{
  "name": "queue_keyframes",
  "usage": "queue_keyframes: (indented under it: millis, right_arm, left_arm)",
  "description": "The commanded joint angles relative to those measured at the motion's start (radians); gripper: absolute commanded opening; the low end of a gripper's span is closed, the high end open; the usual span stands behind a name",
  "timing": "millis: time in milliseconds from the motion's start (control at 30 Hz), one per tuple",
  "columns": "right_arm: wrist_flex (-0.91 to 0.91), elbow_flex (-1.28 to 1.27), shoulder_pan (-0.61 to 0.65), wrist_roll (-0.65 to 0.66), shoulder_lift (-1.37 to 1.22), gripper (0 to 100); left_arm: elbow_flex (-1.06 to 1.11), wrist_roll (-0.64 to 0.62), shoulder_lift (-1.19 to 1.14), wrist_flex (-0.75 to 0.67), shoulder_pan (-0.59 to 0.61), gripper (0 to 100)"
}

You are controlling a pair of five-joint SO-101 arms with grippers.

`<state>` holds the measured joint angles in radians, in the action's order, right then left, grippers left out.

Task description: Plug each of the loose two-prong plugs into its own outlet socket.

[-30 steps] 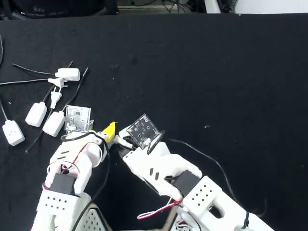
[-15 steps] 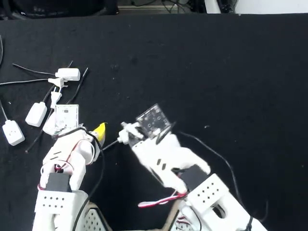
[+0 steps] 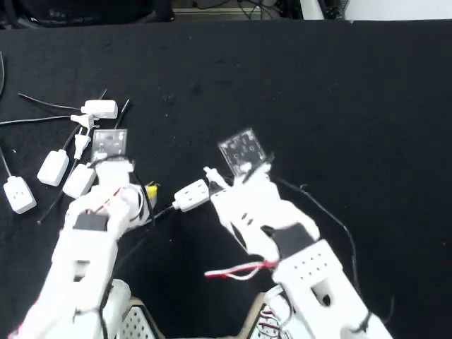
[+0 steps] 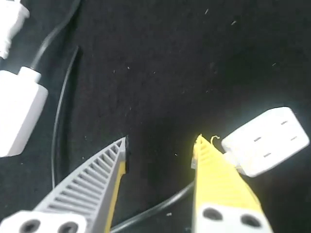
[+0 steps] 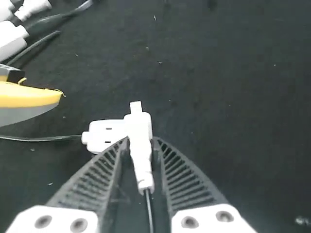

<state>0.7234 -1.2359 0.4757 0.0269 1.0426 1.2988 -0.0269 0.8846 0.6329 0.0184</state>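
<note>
**Plug held near the socket**

The right tool (image 5: 140, 141) is clamped on a white two-prong plug (image 5: 137, 119), up in the air near a white outlet socket (image 5: 104, 135) on the black desk (image 3: 339, 106). The left tool (image 4: 160, 145), jaws apart, hangs near that socket.

Left claw (image 4: 161, 143) spread apart, white outlet socket (image 4: 266, 141) beside its yellow finger (image 4: 218, 179)

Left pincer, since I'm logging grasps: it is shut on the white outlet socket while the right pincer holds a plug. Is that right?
Not quite. The left pincer is open and holds nothing; the white outlet socket lies outside it, beside its yellow finger, as the left wrist view shows. The right pincer does hold a plug.
</note>
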Motion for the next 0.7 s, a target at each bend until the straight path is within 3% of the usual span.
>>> queue_keyframes:
  millis: [0, 100, 233, 433, 667]
  right_arm:
    - [0.008, 0.145, -0.015, -0.009, -0.225, 1.0]
    - [0.009, 0.2, -0.018, -0.009, -0.363, 1.0]
    - [0.054, 0.275, -0.087, -0.009, -0.469, 1.0]
    - [0.115, 0.308, -0.232, -0.003, -0.479, 1.0]
    - [0.12, 0.306, -0.242, 0.0, -0.486, 1.0]
  left_arm:
    - [-0.142, -0.06, -0.29, -0.133, 0.007, 22]
    - [-0.199, -0.107, -0.404, -0.173, -0.016, 22]
    - [-0.217, -0.107, -0.466, -0.176, -0.133, 22]
    - [-0.216, -0.106, -0.477, -0.176, -0.248, 22]
    - [-0.186, -0.106, -0.468, -0.178, -0.334, 22]
